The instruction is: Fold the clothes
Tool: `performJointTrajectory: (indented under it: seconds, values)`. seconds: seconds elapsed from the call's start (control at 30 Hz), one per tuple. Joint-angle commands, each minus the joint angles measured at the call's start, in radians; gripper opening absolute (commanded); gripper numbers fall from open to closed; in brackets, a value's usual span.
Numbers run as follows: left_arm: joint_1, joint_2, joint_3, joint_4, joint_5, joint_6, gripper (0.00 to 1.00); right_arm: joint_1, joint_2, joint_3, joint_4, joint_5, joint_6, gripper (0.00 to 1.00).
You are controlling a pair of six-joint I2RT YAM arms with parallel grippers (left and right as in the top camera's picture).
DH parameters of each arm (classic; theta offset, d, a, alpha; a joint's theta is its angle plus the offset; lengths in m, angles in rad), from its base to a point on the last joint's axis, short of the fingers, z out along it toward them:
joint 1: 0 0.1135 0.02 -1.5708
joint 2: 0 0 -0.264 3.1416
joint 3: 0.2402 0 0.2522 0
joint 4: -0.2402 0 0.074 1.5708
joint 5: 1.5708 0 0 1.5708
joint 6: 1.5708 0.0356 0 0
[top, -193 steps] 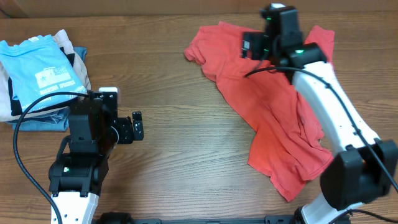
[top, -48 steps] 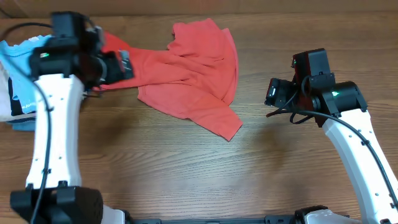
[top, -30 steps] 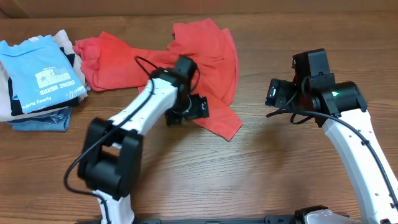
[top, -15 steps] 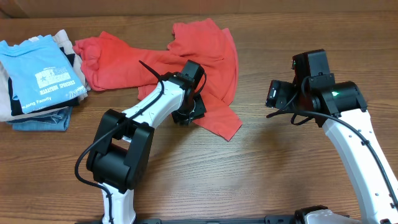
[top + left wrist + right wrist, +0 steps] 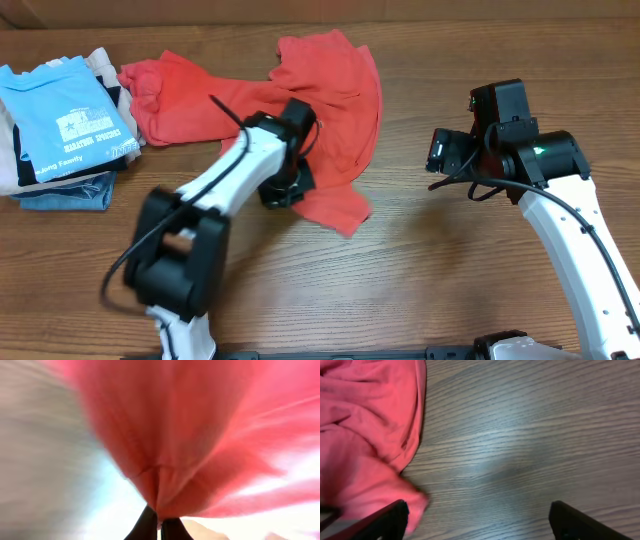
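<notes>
Wooden table (image 5: 430, 290): one coral-red T-shirt (image 5: 335, 90), 12 o'clock, pinched by left gripper (image 5: 283, 190); right gripper (image 5: 440, 150) open; one folded clothing stack (image 5: 60, 125), 10 o'clock.

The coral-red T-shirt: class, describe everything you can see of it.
The coral-red T-shirt looks like soft, plain cotton; no print shows. It lies crumpled and unfolded on the wooden table, spread toward the left. The left gripper is shut on a fold near its lower edge, with the cloth drawn into a peak. The open right gripper is apart from it.
</notes>
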Motion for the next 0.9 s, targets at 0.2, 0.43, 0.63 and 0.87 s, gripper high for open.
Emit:
performJointTrajectory:
  seconds: [0.2, 0.43, 0.63, 0.87]
  values:
    - [0.13, -0.576, 0.006, -0.338, -0.288, 0.072, 0.04, 0.001, 0.121, 0.018, 0.087, -0.095, -0.107, 0.95]
    - [0.18, -0.821, 0.006, -0.453, -0.423, 0.071, 0.04, 0.004, 0.216, 0.018, 0.225, -0.262, -0.111, 0.95]
    - [0.28, -0.959, 0.006, -0.469, -0.541, 0.059, 0.04, 0.05, 0.304, 0.018, 0.286, -0.355, -0.134, 0.95]
    - [0.393, -0.978, 0.006, -0.464, -0.624, 0.064, 0.04, 0.15, 0.418, 0.018, 0.438, -0.341, -0.132, 0.95]
